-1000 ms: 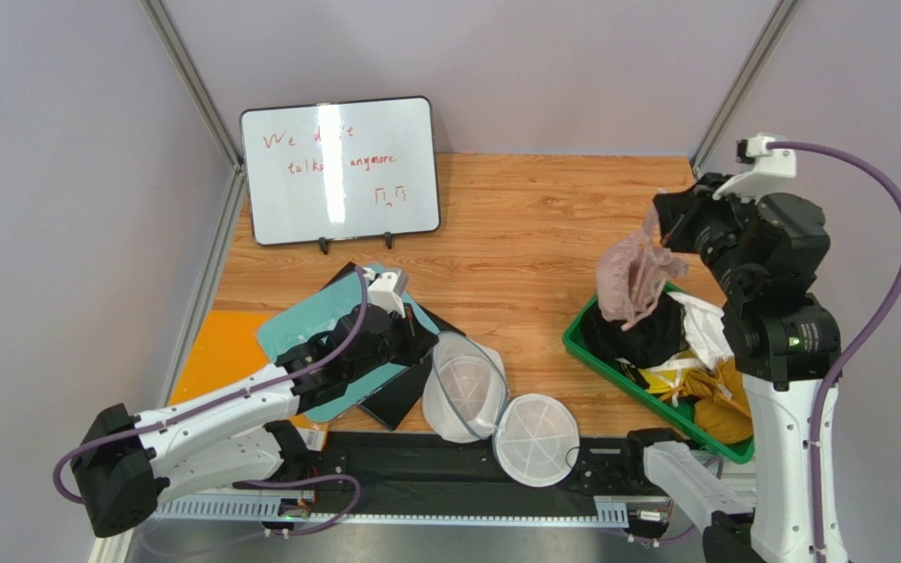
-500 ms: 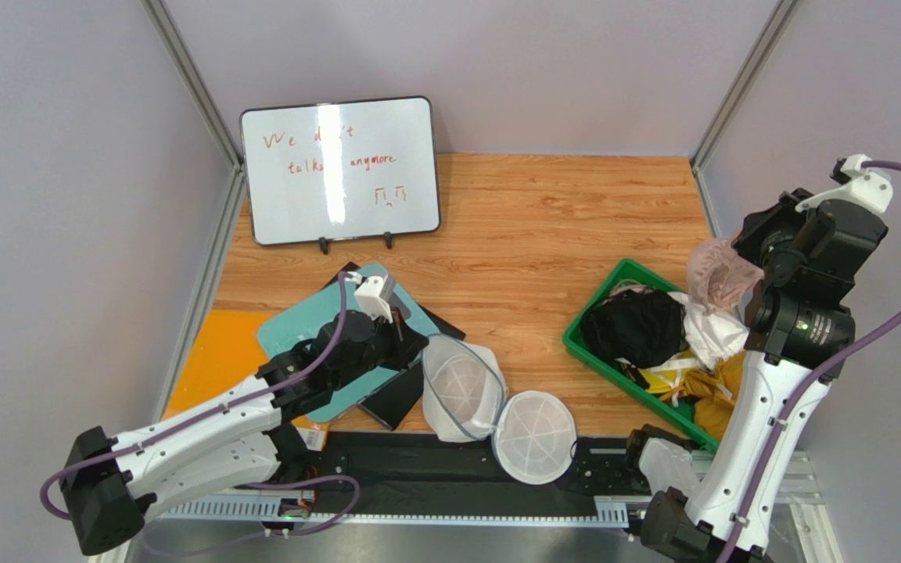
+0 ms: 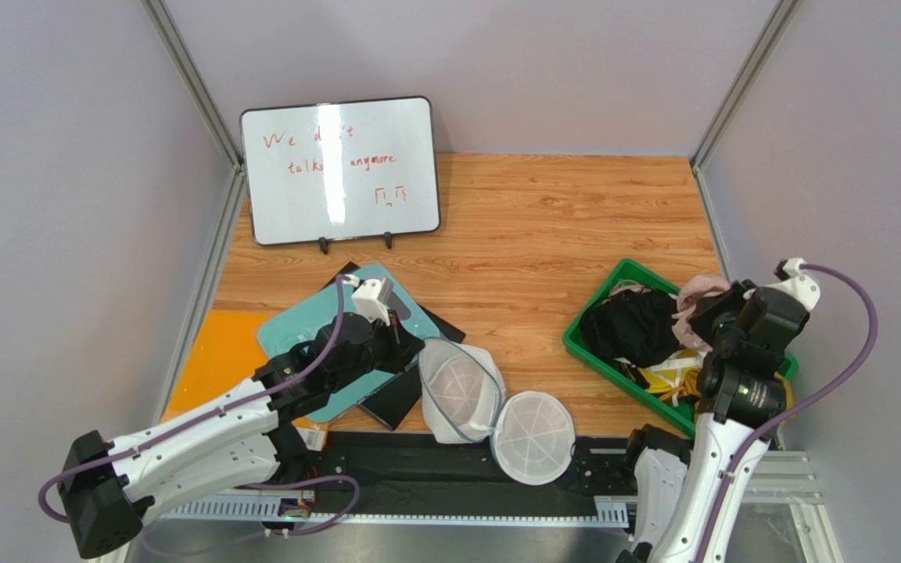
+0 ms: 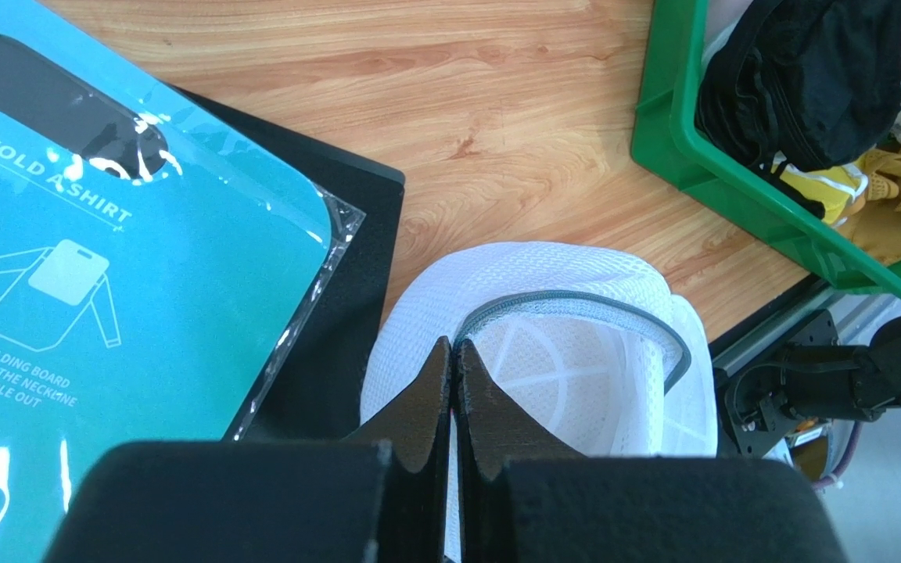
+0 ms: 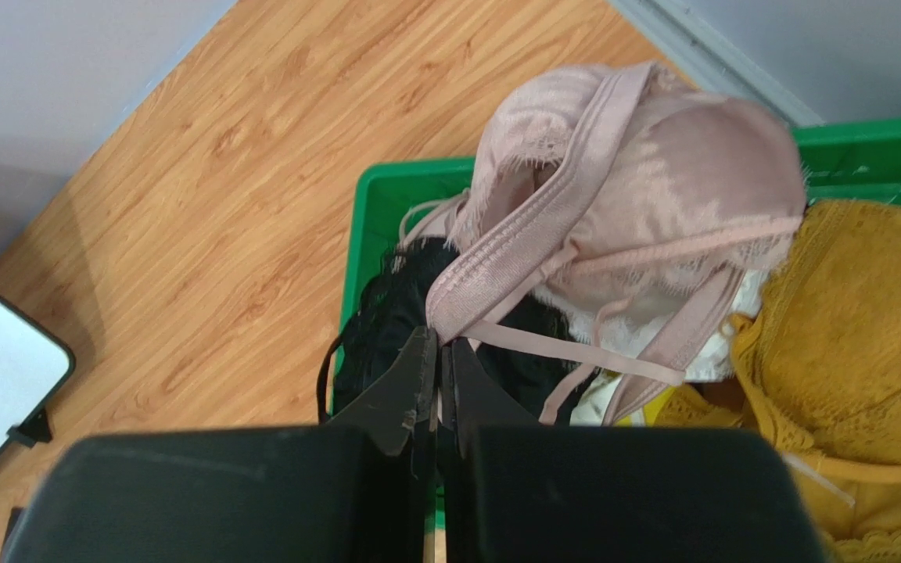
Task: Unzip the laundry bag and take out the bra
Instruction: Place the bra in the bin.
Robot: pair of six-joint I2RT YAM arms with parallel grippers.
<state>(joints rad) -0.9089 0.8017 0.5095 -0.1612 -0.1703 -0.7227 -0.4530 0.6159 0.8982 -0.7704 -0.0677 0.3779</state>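
The laundry bag [image 3: 462,394] is a white mesh pouch lying open on the table, its round lid flap [image 3: 534,438] folded out toward the near edge. My left gripper [image 3: 412,350] is shut on the bag's grey-blue zip rim [image 4: 561,303]; in the left wrist view the closed tips [image 4: 453,347] pinch the mesh edge of the laundry bag [image 4: 538,375]. The pinkish bra [image 3: 697,293] hangs over the right part of the green bin. My right gripper [image 3: 714,319] is shut on the bra [image 5: 643,176], with a strap caught between the closed tips [image 5: 438,343].
The green bin [image 3: 586,351] at the right holds a black garment [image 3: 633,324], white cloth and yellow clothes [image 3: 669,381]. A teal folding board [image 3: 308,331] lies on black sheets under my left arm, beside an orange mat [image 3: 220,348]. A whiteboard [image 3: 340,169] stands at the back.
My right arm has swung right and come down with the bra, from high over the bin's left end to low over its right part. The left gripper keeps its hold on the rim.
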